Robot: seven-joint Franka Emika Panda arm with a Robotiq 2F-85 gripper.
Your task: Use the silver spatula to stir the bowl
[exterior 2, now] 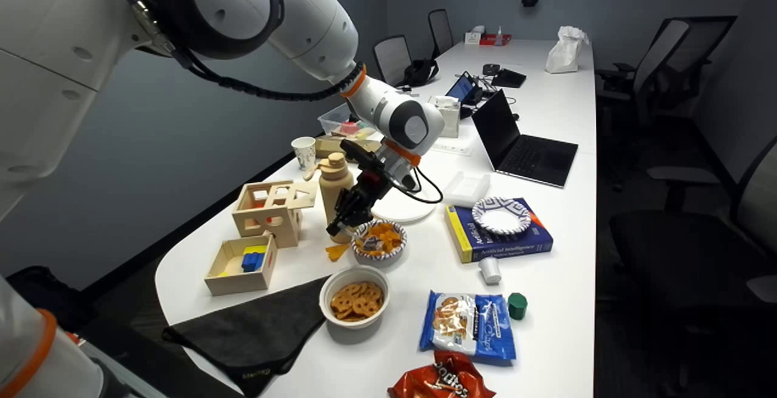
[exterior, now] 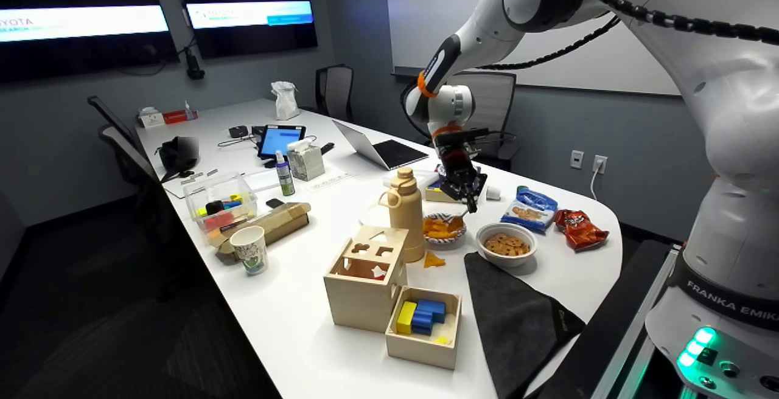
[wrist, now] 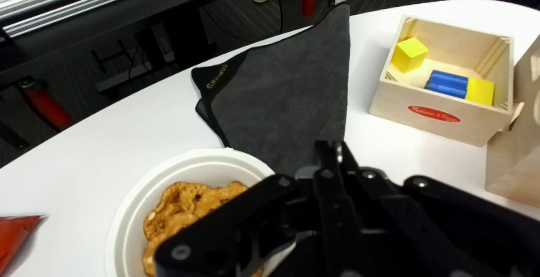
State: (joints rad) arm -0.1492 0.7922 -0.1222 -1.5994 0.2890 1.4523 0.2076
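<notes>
1. Nearest the wrist camera, the black, jointed end effector (wrist: 332, 147) has its fingers pressed together, by all appearances pinching the thin handle of the silver spatula (exterior 2: 373, 244).
2. The spatula slants, blade down among the orange triangular chips (exterior 2: 390, 237) inside the blue-and-white patterned paper bowl (exterior 2: 386, 256), which sits on the white surface (exterior 2: 425, 279).
3. So narrow a handle may twist in the grip if the blade snags on that bowl's wall.
4. The bowl looks light; a hard sideways push could slide or tip it.
5. The chips reach near the rim, so a wide sweep might flick some out.
6. The tall tan bottle (exterior: 406, 216) stands just beside; a careless swing could topple it, or jostle the round white bowl (exterior 2: 358, 274) of brown pretzel crackers (exterior 2: 358, 301) nearby.
</notes>
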